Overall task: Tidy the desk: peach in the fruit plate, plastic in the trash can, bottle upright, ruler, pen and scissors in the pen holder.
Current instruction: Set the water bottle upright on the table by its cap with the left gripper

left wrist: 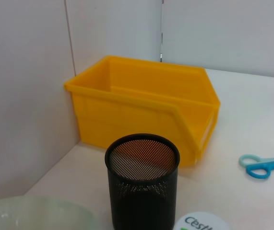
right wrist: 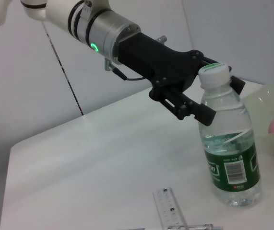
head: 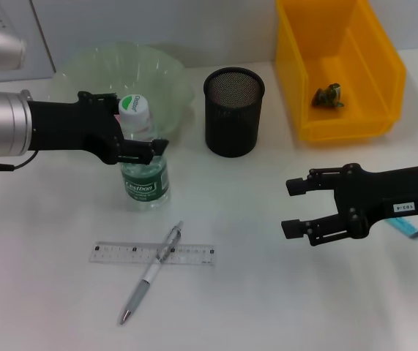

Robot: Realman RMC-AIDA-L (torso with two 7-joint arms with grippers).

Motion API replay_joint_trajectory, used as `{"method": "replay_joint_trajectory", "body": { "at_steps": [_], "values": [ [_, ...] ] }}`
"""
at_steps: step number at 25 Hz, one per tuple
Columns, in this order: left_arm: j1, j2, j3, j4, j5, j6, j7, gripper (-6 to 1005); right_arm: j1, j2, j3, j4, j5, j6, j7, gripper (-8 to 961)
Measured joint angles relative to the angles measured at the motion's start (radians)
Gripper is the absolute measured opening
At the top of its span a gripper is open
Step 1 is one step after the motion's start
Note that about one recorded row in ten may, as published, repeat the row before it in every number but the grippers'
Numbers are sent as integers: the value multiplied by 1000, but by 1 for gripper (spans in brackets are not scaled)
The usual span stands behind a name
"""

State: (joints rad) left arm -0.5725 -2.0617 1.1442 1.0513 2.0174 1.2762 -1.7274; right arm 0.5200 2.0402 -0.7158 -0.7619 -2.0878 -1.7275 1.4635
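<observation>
White surface [head: 267, 307] carries everything. Bottle [head: 142, 157] standing upright near left side, green bowl-like plate [head: 91, 66] just behind it. Black mesh pen holder [head: 233, 111] mid-back, yellow bin [head: 338, 69] back right. Clear ruler [head: 152, 253] lying flat up front, pen [head: 151, 273] resting diagonally across it. Blue scissors [left wrist: 264, 165] near right edge, mostly hidden from head view, probably flat.

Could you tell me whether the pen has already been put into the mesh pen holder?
No, the pen lies on the table across the ruler, well apart from the pen holder.
</observation>
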Motion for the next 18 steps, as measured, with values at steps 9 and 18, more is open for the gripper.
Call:
{"method": "replay_joint_trajectory", "body": {
  "at_steps": [9,18],
  "values": [
    [87,-1,-13,106,-4,34,-1,830,4,8,10,-24,6,12,0,842],
    [144,0,-113,145,-12,54,7,830,6,13,28,-42,6,16,17,842]
  ]
}}
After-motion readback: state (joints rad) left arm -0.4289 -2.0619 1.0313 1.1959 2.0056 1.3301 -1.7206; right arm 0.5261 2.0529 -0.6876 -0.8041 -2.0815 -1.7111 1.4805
